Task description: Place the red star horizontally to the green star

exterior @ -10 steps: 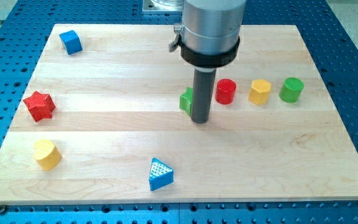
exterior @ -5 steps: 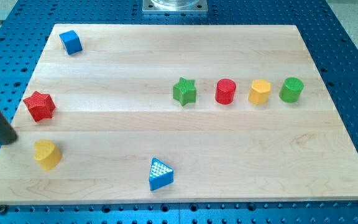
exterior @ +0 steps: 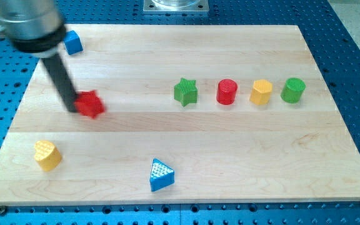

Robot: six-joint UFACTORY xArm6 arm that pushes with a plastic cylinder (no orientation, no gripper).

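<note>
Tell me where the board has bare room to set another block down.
Widest free patch: the view's bottom right, below the row of green star, red cylinder, yellow block and green cylinder. Also free: between red star and green star. Crowded: my tip touching the red star.

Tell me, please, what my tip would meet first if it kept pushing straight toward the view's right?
My tip sits against the left side of the red star, so it meets that block at once. Beyond it, the board looks free until the green star, which lies roughly in line, slightly higher.
</note>
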